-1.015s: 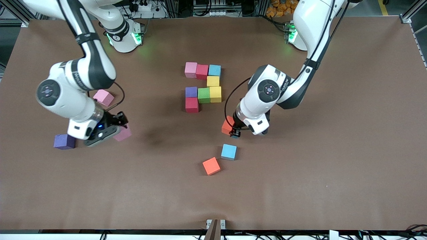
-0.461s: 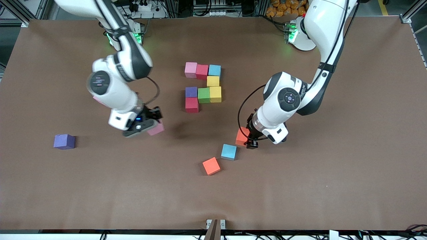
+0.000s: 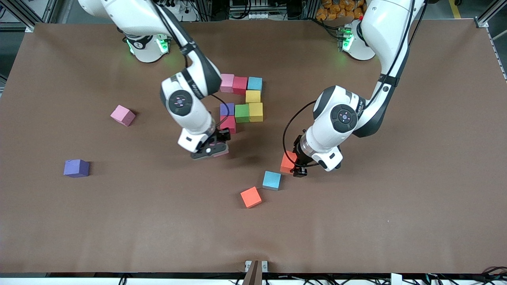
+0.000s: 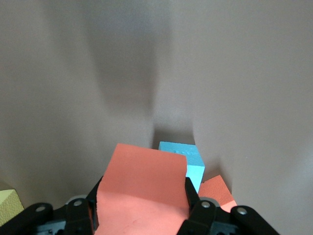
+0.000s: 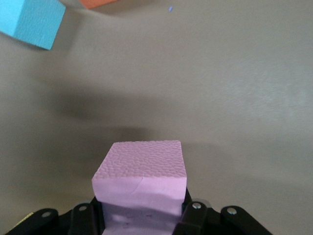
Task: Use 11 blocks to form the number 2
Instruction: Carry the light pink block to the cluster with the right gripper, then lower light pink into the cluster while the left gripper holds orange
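Swinging over from the purple block (image 3: 76, 168), my right gripper (image 3: 214, 149) pinches a pink block (image 5: 141, 182) above brown table (image 3: 356, 221) beside the unfinished number 2 (image 3: 241, 102); my left gripper (image 3: 295, 164) clamps an orange block (image 4: 142, 188).

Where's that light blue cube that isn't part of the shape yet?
The loose light blue cube lies on the brown table, nearer the front camera than the half-built number 2, beside a loose orange cube and close to the left gripper.
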Controlling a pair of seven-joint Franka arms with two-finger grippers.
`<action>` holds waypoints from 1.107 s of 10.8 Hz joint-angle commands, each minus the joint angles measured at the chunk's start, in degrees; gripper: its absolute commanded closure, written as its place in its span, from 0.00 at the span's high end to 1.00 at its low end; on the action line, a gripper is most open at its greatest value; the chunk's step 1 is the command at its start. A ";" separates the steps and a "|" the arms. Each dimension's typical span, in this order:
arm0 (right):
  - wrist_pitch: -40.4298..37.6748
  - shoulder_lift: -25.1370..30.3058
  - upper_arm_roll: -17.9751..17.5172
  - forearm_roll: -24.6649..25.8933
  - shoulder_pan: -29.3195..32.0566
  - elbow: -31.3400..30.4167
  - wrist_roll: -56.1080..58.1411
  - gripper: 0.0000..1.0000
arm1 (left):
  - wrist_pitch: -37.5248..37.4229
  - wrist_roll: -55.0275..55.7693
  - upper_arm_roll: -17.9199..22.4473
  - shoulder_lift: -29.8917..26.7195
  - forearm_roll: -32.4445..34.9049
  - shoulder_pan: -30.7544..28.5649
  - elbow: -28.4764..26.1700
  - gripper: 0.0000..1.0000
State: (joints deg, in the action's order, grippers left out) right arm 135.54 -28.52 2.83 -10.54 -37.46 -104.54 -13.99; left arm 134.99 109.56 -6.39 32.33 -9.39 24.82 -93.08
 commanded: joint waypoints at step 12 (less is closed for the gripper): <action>-3.16 -5.75 0.60 -5.29 -3.58 2.76 -6.66 0.34 | 0.01 0.57 0.15 -0.34 1.66 0.23 -0.26 0.00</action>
State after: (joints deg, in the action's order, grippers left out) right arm 134.20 -33.60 2.85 -14.84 -40.07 -103.16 -19.90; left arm 134.99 109.56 -6.38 32.34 -9.10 24.83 -93.11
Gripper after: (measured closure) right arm 0.445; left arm 0.370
